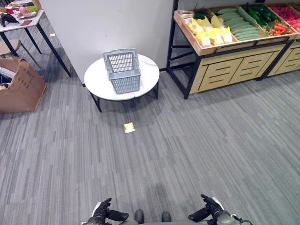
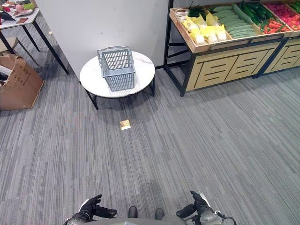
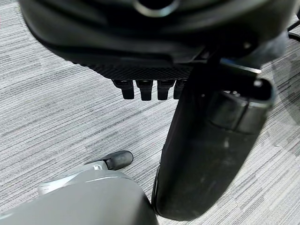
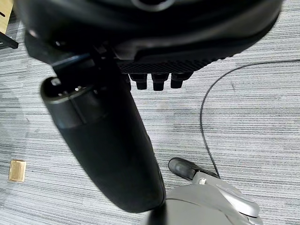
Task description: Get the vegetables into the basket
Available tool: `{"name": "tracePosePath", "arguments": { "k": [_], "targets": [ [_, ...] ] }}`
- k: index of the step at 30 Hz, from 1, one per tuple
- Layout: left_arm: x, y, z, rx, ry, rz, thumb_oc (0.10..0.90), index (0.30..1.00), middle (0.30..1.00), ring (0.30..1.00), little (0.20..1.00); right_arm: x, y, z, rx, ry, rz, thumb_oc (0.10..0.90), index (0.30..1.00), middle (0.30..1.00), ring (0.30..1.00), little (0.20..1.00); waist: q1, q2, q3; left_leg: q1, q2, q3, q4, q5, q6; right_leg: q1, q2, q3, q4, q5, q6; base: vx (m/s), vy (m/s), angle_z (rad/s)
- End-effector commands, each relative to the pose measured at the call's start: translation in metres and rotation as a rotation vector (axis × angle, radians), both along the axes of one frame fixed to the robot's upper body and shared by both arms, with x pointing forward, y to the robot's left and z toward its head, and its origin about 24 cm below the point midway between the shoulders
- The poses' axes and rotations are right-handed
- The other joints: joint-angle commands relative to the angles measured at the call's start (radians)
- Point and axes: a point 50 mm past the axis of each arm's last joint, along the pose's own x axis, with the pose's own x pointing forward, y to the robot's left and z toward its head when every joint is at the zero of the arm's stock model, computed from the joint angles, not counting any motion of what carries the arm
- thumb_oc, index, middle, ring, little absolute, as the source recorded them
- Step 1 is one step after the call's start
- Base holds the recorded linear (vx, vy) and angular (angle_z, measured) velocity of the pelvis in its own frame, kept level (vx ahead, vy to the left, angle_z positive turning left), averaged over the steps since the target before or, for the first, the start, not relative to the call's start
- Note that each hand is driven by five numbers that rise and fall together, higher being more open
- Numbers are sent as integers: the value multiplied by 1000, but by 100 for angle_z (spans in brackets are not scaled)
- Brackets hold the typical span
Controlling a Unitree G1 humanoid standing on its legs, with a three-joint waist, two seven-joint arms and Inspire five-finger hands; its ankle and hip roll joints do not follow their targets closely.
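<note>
Grey carpet — basket upright on round table, mouth upward.

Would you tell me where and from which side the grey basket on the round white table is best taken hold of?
Probably by the top rim or the handle folded along it, coming from above. The grey basket stands upright, mouth open, in the middle of the round white table, with nothing beside it. Its slatted walls taper downward, so a side grip might slip. Both the left hand and right hand hang empty.

a mock shop; wooden produce stand of vegetables; shopping basket
</note>
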Motion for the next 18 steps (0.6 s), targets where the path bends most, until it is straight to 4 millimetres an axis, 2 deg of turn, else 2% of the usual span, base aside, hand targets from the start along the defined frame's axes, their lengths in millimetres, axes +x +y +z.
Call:
{"name": "tracePosePath", "arguments": {
  "k": [1,18],
  "targets": [
    [2,11,3,60,-8,3,900,1000,1000,1000,1000,15,-9,7,-39,-62,18,900,1000,1000,1000,1000,15,-36,-15,43,54,5,0,-87,-43,-35,-99,1,-3,8,122,0,0,0],
    [-4,10,0,40,15,34,900,1000,1000,1000,1000,14,-13,8,-77,-46,41,900,1000,1000,1000,1000,11,-29,-9,41,62,3,0,-80,-50,-37,-94,-1,-3,8,120,1,-8,0]
  ]
}}
